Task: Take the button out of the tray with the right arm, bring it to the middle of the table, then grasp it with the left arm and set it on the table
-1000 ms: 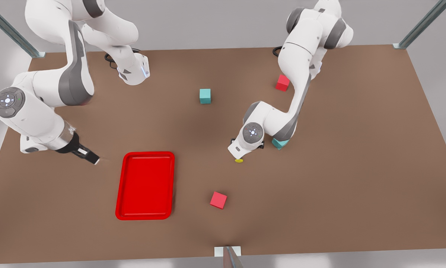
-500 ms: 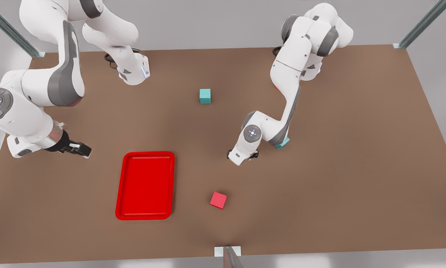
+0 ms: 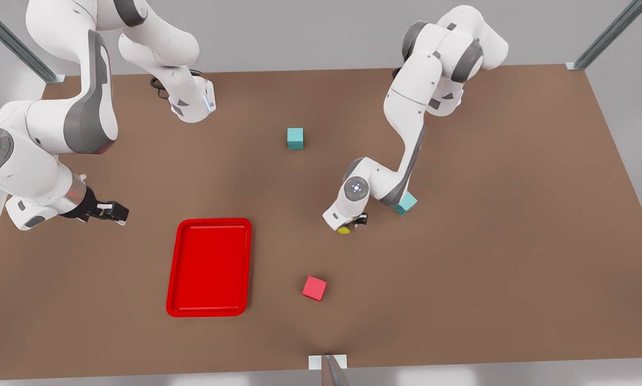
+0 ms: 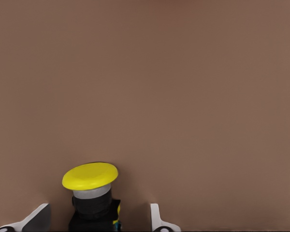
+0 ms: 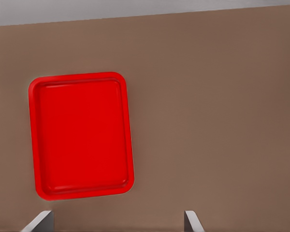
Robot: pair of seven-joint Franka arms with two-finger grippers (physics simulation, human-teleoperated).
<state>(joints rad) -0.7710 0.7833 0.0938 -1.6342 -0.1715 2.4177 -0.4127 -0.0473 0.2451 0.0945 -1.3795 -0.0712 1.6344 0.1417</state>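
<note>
Between left end effector (image 4: 97, 220) fingertips (apart): button (image 4: 91, 176)

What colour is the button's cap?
Yellow. The button shows best in the left wrist view, between the left gripper fingers; its body is dark.

Tray (image 3: 209, 267) lies on the worktop (image 3: 514, 241) toward the front view's left; button (image 3: 344, 230) sits near the middle, between the fingers of the left end effector (image 3: 349, 225). Right end effector (image 3: 116, 213) hangs beyond the tray's far-left corner, apart from it.
</note>
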